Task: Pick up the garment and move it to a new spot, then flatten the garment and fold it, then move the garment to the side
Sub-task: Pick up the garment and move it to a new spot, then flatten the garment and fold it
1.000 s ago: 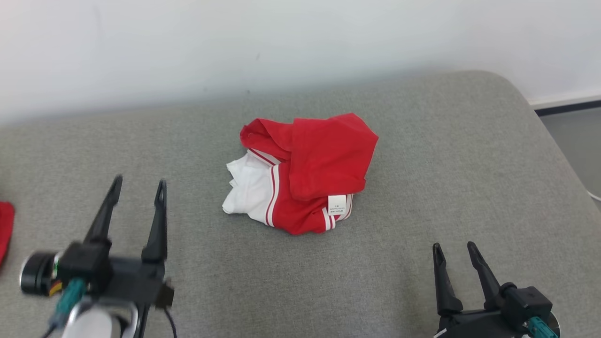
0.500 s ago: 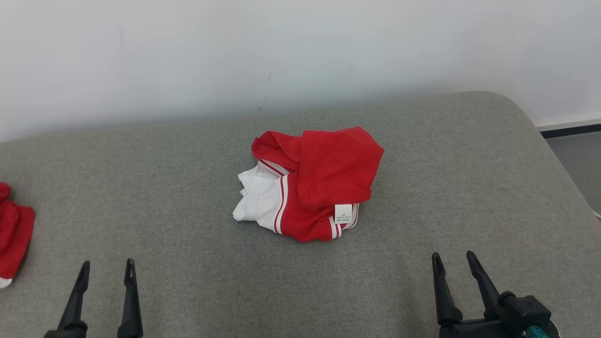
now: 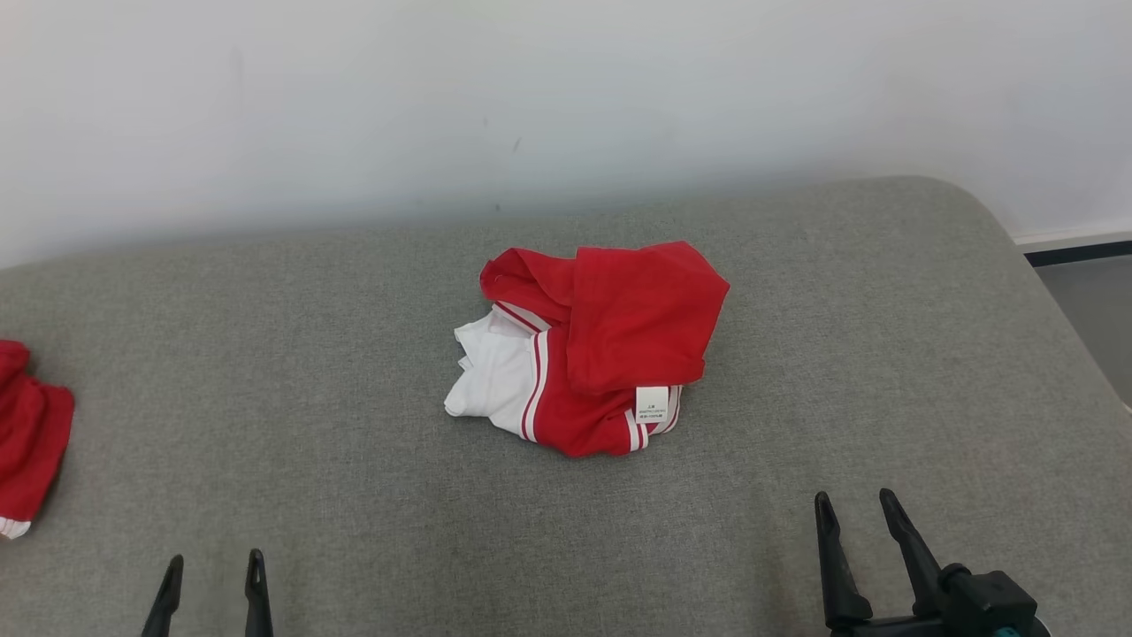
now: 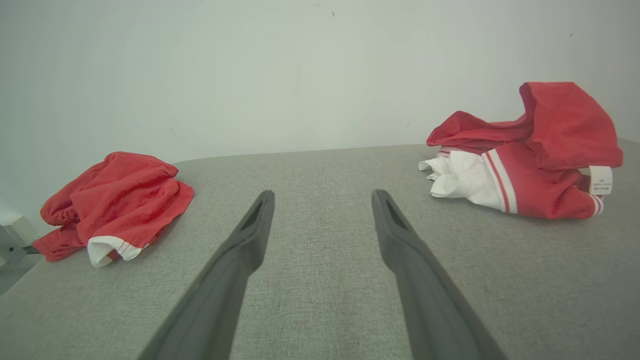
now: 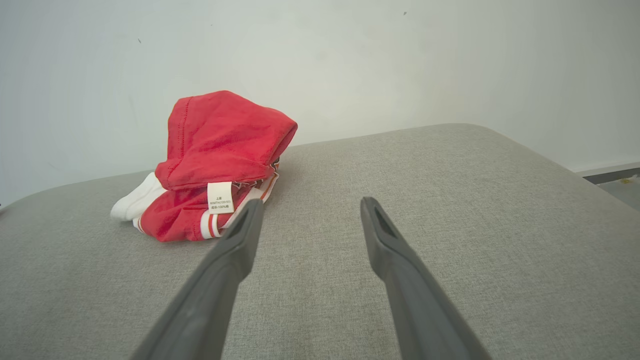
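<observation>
Bare grey cushion point(image 3: 840, 354) on every side of the crumpled red-and-white garment point(image 3: 619, 327): front and right approaches open. A second red garment point(image 3: 31, 442) lies well to its left; white wall point(image 3: 566, 106) close behind it.

Soft red-and-white cloth garment point(image 3: 601, 354), matt grey woven cushion point(image 3: 354, 495)

— What does your rig look like?
— My right gripper point(image 3: 854, 495) has 2 long dark fingers point(image 5: 400, 270), tapering to blunt points, each with a narrow slot near the tip. Just behind them I see a black wrist block point(image 3: 986, 594) with a rounded knob. Left of that block, my left gripper point(image 3: 215, 557) shows 2 matching fingers.
</observation>
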Tool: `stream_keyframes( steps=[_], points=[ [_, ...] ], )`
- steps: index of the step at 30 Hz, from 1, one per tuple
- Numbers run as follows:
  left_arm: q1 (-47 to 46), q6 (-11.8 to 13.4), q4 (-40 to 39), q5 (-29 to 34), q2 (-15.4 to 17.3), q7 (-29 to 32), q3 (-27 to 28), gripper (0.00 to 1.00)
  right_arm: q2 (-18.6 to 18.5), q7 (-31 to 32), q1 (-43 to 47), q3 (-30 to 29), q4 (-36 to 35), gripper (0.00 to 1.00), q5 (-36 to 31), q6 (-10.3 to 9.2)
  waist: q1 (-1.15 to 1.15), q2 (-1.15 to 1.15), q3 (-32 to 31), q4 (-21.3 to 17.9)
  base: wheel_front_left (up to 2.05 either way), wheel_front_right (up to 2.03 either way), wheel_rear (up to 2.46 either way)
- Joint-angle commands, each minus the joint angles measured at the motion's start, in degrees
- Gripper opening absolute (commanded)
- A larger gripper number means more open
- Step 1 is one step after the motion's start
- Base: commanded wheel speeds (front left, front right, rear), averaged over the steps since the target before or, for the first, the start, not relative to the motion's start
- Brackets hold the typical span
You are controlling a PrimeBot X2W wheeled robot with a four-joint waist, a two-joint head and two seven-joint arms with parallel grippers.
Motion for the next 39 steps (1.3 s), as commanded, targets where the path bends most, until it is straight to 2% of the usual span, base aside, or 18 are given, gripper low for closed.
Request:
stream_keyframes(
  steps=[1,12,39],
  points=[
    [1.01,-0.35,0.19,-0.12,-0.23,-0.19,0.10,1.00,0.01,-0.03,0.66,0.11,0.14,1.00,-0.45,-0.13,0.00,0.00,-0.05,-0.01,0.00,0.00,0.00],
    [0.22,0.54,3.13,0.49,-1.58,-0.19,1.18,1.00,-0.01,-0.03,0.67,1.41,0.99,1.00,-1.09,-0.14,0.00,0.00,-0.36,0.46,0.00,0.00,0.00],
    [0.29,1.43,3.94,-0.66,-1.80,-0.20,1.46,1.00,0.00,-0.03,1.32,2.28,1.09,1.00,-0.46,-0.14,0.00,0.00,-0.22,1.88,0.00,0.00,0.00]
  ],
)
